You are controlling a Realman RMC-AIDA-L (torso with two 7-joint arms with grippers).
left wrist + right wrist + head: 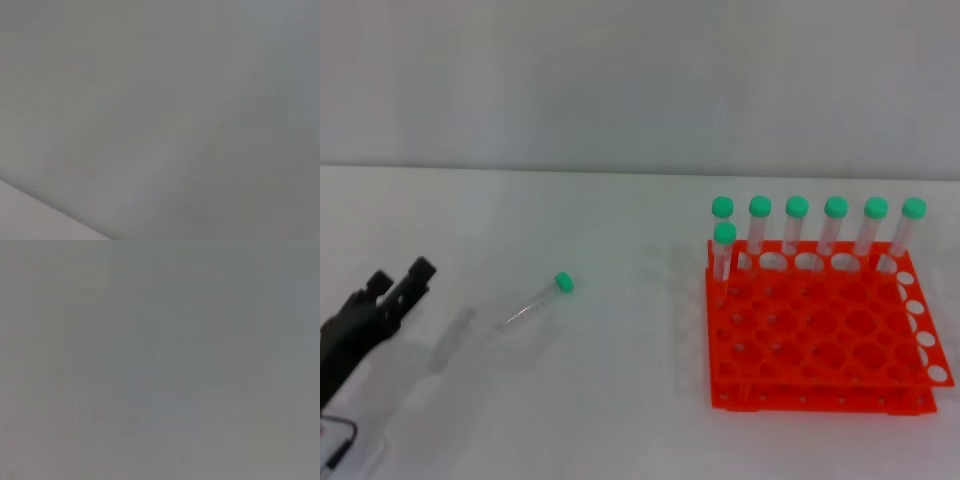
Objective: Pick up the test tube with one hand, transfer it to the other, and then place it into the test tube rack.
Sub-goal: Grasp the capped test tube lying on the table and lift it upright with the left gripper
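Left pincer (400, 278): low at worktop's (620, 400) left edge, fingers wide open, empty. Test tube (538, 301): lay flat, well apart. Test tube rack (820, 335): right, held 6 capped tubes (817, 228) along its back, 1 in front at the left end.

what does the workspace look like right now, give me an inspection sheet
surface: white table, plain.
job's things: test tube lying on its side left of centre, green cap pointing toward the rack; orange-red test tube rack on the right.
clutter: seven green-capped tubes upright in the rack, six along the back row, one in front at the left end.
grippers: left gripper at the left edge, fingers apart, empty, clear of the tube; right gripper not in view.
cables: thin dark cable at the lower left corner.
surroundings: pale wall behind.
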